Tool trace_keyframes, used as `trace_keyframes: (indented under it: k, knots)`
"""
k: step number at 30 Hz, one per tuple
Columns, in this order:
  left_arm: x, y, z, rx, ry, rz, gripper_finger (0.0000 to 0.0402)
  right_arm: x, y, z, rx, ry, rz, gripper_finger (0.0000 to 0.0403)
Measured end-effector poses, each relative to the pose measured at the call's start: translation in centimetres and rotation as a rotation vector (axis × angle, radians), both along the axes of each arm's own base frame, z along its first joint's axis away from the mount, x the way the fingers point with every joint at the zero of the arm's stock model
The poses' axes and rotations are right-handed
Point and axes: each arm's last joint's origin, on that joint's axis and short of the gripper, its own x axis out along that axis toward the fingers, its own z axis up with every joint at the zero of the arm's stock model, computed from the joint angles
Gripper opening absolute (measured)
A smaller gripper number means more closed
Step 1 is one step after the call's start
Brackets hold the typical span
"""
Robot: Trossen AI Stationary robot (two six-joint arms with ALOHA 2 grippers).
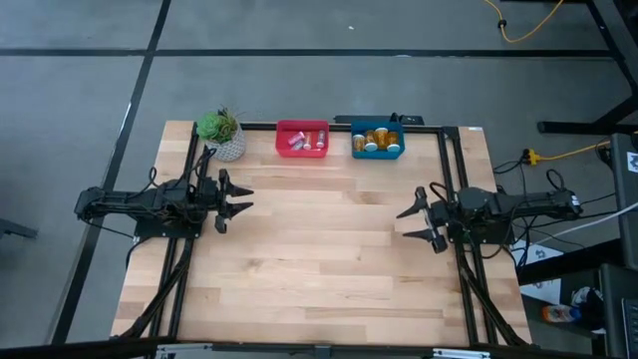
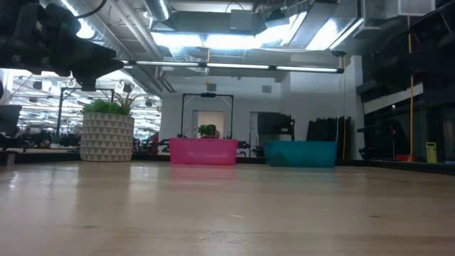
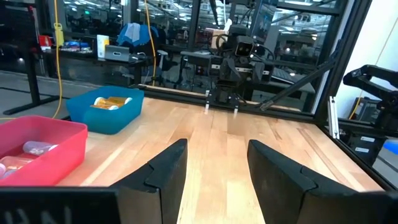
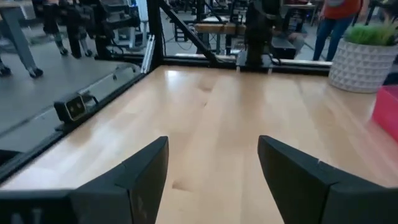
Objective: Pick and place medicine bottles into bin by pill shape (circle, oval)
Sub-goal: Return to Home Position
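Left hand [image 1: 249, 198] open: fingers spread partway, gripping nothing. It hovers over the left side of the tabletop [image 1: 319, 269], tips pointing across toward the right hand. Right hand [image 1: 407, 225] also open and not gripping, over the right side, tips pointing back at the left hand. The hands are well apart and roughly level with each other, the right one slightly nearer the front edge. Both wrist views agree: two dark fingers parted, only tabletop planks showing in the gap.

Out from the left hand toward the far edge stands a white patterned plant pot [image 1: 230, 148] with a green plant. It is the closest thing to that hand.

Just beside the pot, farther along the far edge, is the pink bin [image 1: 302, 125]. Small vials [image 1: 299, 142] lie inside it, pale purple and pinkish; count unclear.

Next along, on the right hand's side, is the blue bin [image 1: 378, 154], with a small gap from the pink bin, not touching. Orange bottles [image 1: 380, 136] with white caps sit packed together inside the blue bin; several, exact count unclear.

Both bins lie beyond the hands at the far edge, crosswise between the two hands. The pink bin is nearer the left hand, the blue bin nearer the right.

The low view shows pot, pink bin and blue bin in a row at the far edge, with a dark piece of arm at the upper corner above the pot.

The right wrist view shows a person [image 4: 339, 15] in an orange top standing in the room beyond the tabletop, past the pot.
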Motion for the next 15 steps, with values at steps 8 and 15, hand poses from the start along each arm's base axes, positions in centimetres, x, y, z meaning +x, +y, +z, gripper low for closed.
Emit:
trace_keyframes:
  k: [8,15]
  knots:
    - [0.00,0.00,0.00,0.000,0.000,0.000,0.0163,-0.07,-0.59,-0.02,-0.057,0.031,-0.193,0.0250]
    - [0.00,0.00,0.00,0.000,0.000,0.000,0.0163,-0.01,-0.59,0.43,-0.052,-0.015,-0.199,0.0250]
